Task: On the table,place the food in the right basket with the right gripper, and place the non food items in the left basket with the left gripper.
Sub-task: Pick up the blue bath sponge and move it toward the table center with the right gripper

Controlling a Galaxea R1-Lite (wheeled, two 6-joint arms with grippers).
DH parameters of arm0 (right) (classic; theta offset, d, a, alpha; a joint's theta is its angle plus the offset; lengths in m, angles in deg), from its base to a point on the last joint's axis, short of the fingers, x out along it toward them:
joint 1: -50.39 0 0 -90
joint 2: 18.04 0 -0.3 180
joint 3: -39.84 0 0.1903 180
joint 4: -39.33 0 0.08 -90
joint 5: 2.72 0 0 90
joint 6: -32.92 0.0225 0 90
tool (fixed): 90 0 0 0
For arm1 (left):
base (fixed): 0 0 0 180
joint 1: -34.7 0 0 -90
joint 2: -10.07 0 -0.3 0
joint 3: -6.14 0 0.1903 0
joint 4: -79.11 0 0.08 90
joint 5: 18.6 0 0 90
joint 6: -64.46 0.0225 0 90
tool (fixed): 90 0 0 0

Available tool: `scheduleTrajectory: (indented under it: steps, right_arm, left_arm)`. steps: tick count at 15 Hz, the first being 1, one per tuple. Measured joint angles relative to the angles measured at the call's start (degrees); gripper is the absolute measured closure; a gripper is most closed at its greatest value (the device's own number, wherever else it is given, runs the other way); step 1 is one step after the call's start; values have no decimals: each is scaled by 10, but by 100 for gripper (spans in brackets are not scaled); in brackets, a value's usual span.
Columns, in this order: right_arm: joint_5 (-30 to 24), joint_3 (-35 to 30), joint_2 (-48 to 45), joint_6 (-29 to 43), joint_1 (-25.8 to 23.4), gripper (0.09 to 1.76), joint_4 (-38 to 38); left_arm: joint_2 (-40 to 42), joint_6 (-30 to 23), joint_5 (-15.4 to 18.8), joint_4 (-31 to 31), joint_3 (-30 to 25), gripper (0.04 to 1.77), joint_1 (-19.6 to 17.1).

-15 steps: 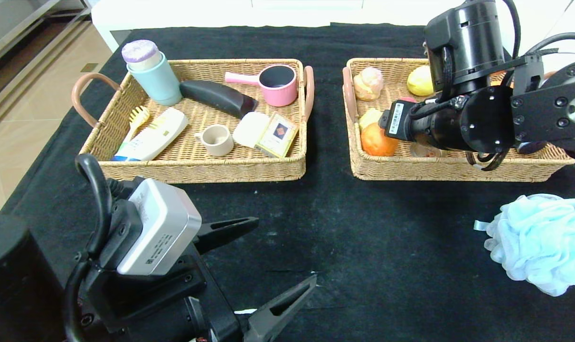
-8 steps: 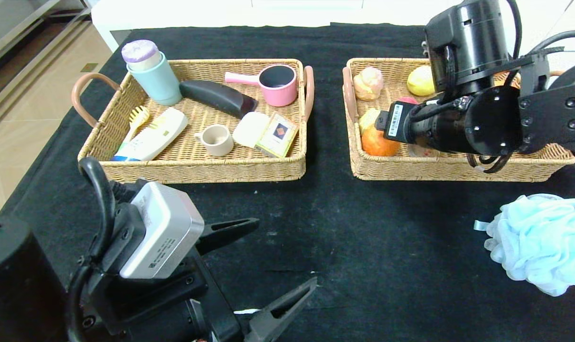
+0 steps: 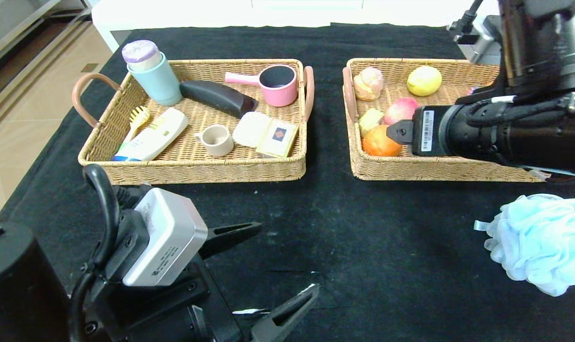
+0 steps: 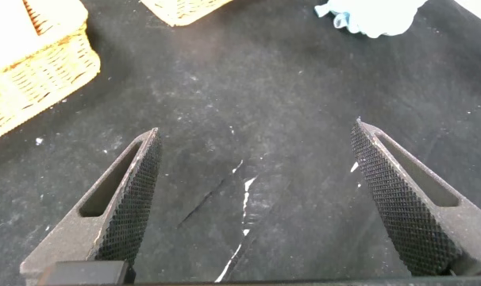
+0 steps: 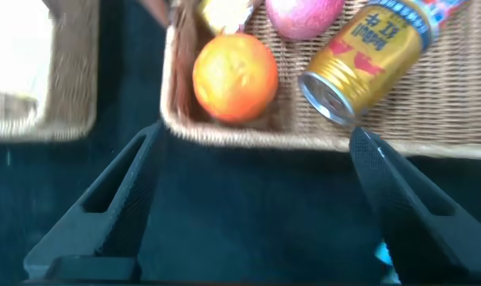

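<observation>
A tan tiled floor is seen beyond the cloth's edge, on the left arm's side and farther out than that arm. At the far corner on that side, a grey shelf or ledge is glimpsed over the floor. A white surface is seen along the far edge, well beyond both arms. The scene is evenly lit, and only soft shadows are cast.

Overhead head view, two close wrist views
</observation>
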Motion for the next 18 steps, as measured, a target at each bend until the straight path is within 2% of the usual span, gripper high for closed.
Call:
scheduleTrajectory:
  steps: [6,8,12,16,18]
  right_arm:
    - [-3,-102,-99,-36,9,15,8]
    - [-4,-122,-132,-44,1,15,48]
    - [-5,-149,-177,-37,-39,15,95]
    - [-7,-192,-211,-31,-88,15,96]
    - [-32,-220,-223,-31,-113,15,95]
  left_arm:
    - [-1,0,-3,0,-2,9,2]
    - [-1,0,-4,0,-3,9,2]
    - [-2,0,-5,-1,-3,9,2]
    - [-2,2,-5,-2,-5,9,2]
    - [-4,2,-5,-2,-6,9,2]
